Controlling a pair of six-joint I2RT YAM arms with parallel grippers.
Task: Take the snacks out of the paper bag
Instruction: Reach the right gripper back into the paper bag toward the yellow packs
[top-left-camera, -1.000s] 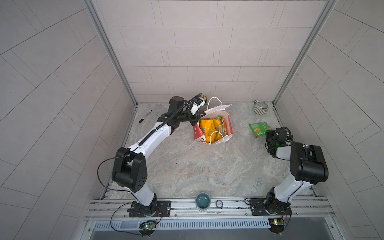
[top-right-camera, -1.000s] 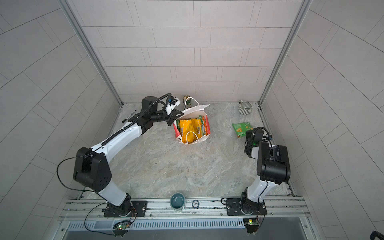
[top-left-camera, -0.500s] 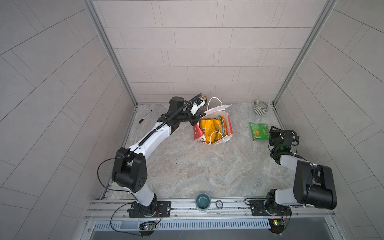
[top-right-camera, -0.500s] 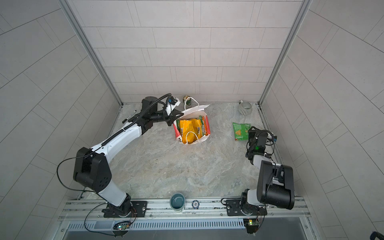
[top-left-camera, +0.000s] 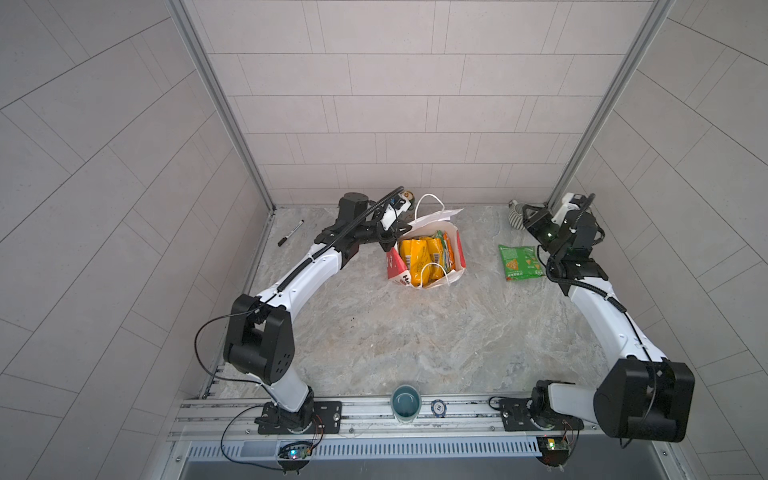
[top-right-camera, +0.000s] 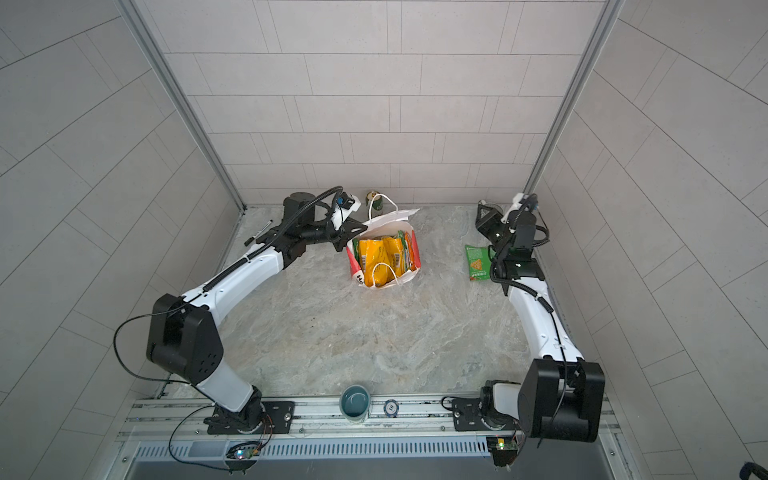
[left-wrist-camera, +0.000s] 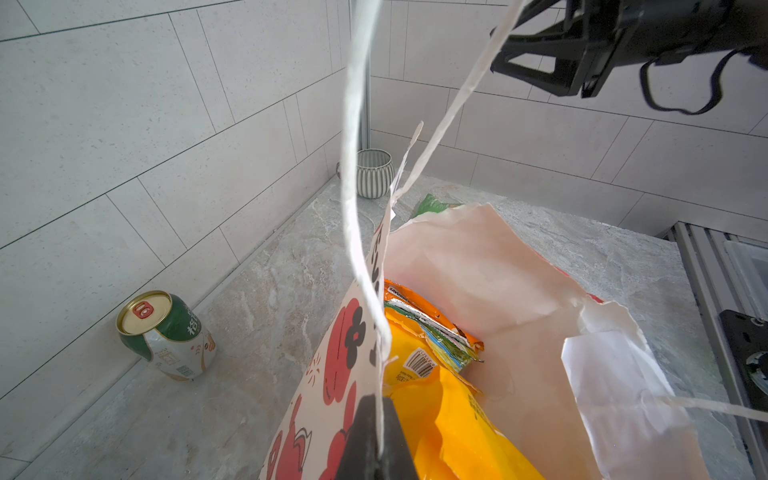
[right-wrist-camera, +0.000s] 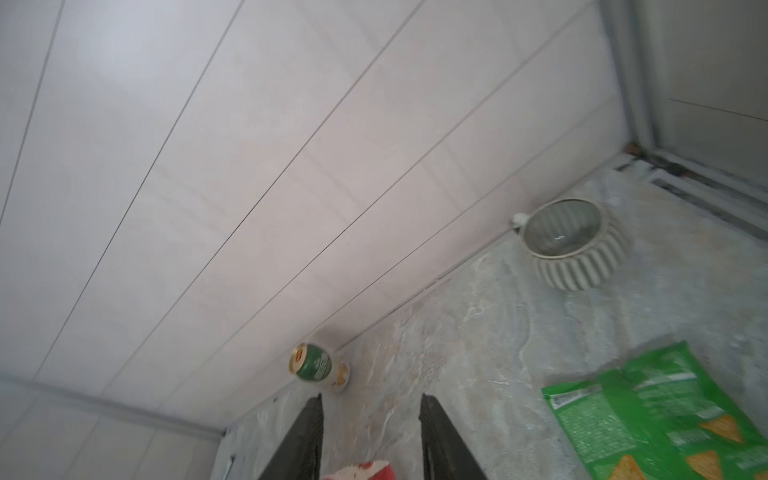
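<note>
Left gripper (left-wrist-camera: 378, 415) is pinching the rim of the paper bag (top-left-camera: 397, 268), which sits near the back edge of the counter (top-left-camera: 374, 332) with snacks (top-left-camera: 422, 257) inside. Right gripper (right-wrist-camera: 372, 419) is spread and empty, and one green packet (top-left-camera: 521, 262) is lying by the right edge.

A white paper bag with red sides and white string handles (top-right-camera: 405, 277) sat near the back of the grey stone table (top-right-camera: 332, 332), open at the top. Shiny yellow-orange snack packets (top-right-camera: 376, 253) stuck up inside it. The left gripper (top-right-camera: 360, 227) was at the bag's top edge. A flat green snack packet (top-right-camera: 477, 264) lay on the table, well apart from the bag, near the right gripper (top-right-camera: 483, 214). A green drink can (top-right-camera: 375, 200) stood just behind the bag.
</note>
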